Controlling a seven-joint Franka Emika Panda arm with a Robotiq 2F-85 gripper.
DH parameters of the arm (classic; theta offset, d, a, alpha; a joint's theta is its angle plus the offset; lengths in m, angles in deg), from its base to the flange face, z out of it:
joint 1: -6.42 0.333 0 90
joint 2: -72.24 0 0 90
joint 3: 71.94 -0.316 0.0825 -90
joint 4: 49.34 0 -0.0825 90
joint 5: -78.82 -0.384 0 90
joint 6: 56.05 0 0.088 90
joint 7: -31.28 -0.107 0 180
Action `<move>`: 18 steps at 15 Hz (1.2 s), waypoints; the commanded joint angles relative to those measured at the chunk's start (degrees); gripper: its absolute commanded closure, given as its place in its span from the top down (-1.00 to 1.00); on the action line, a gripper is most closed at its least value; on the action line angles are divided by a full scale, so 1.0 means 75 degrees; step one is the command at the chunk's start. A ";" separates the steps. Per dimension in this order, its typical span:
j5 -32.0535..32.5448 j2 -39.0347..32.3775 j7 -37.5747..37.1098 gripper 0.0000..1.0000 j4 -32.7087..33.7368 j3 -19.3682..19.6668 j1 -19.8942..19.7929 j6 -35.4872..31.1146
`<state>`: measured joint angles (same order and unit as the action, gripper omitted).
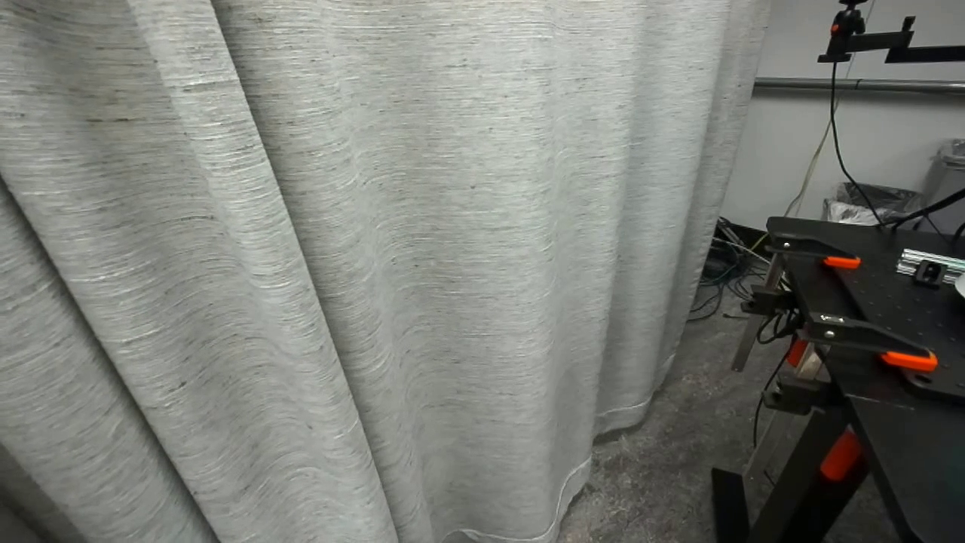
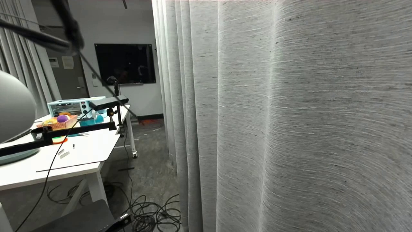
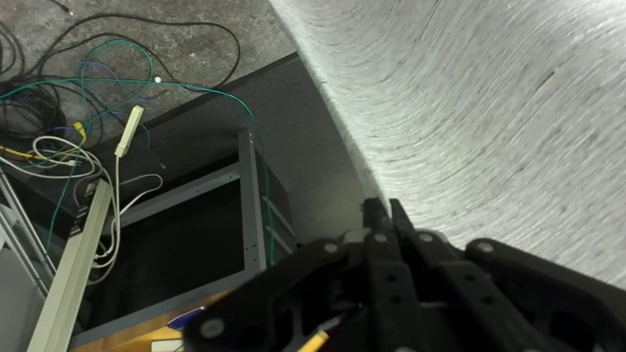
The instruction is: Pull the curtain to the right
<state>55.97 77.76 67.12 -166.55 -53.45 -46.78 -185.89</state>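
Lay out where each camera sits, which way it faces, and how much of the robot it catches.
An exterior view: close before the curtain, tilted down, a black table at its right edge; nothing surely the robot's shows.
An exterior view: alongside the curtain, looking past a white table toward a black wall screen; a pale rounded shape at left may be robot, I cannot tell.
Wrist view: on the wrist, looking past the gripper, closed on the curtain's edge, toward the floor.
Both exterior views share the curtain.
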 commanded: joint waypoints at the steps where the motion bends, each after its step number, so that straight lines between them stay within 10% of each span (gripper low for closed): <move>1: -0.0223 -0.0689 0.0327 -0.99 0.1140 0.0667 0.0601 0.0247; 2: -0.0208 -0.0539 0.0150 -0.99 0.1027 0.0729 0.0761 0.0165; 3: -0.0008 -0.0608 -0.0014 -0.45 0.1310 0.0835 0.0814 0.0415; 4: 0.0048 0.0219 0.0170 -0.93 0.0157 0.0869 0.0858 -0.0032; 8: -0.0004 -0.0481 0.0112 -0.44 0.1044 0.0874 0.0905 0.0184; 18: -0.0008 -0.0541 0.0113 -0.44 0.1100 0.0893 0.0887 0.0210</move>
<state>55.77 73.72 68.15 -158.49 -48.32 -41.73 -184.49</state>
